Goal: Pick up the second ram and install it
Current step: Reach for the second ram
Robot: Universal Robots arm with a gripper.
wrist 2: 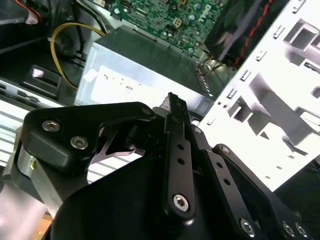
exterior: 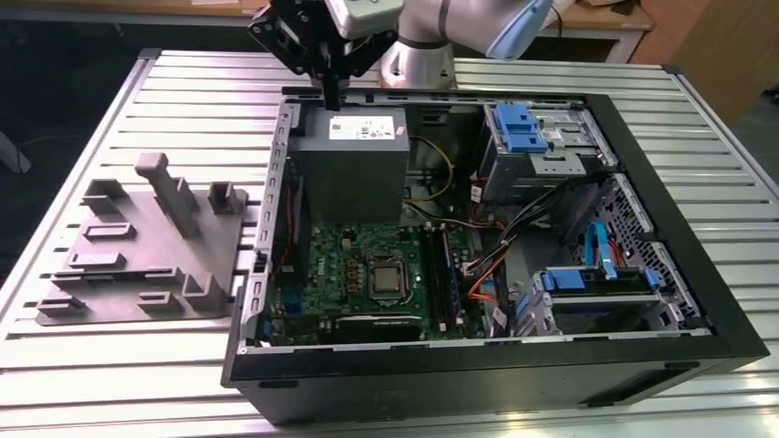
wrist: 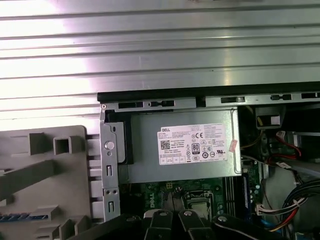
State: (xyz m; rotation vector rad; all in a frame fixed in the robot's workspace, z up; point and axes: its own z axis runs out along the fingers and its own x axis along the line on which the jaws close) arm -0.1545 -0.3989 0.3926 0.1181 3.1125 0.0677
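My gripper (exterior: 331, 97) hangs at the far end of the open computer case (exterior: 681, 274), just above the far edge of the grey power supply (exterior: 353, 160). Its black fingers (wrist 2: 173, 105) are pressed together with nothing between them. In the first wrist view the gripper (wrist: 172, 221) pokes in over the motherboard below the power supply (wrist: 182, 145). Narrow dark strips stand on edge in the memory slots (exterior: 441, 274) just to the exterior view's right of the processor (exterior: 387, 278). I cannot tell whether one of them is the second ram.
A grey plastic fixture (exterior: 146, 246) with upright blocks lies on the slatted metal table (exterior: 182, 100) at the exterior view's left of the case. Blue drive bays (exterior: 530, 132) and loose cables (exterior: 499, 265) fill the case's other side. The arm's base (exterior: 420, 55) stands behind the case.
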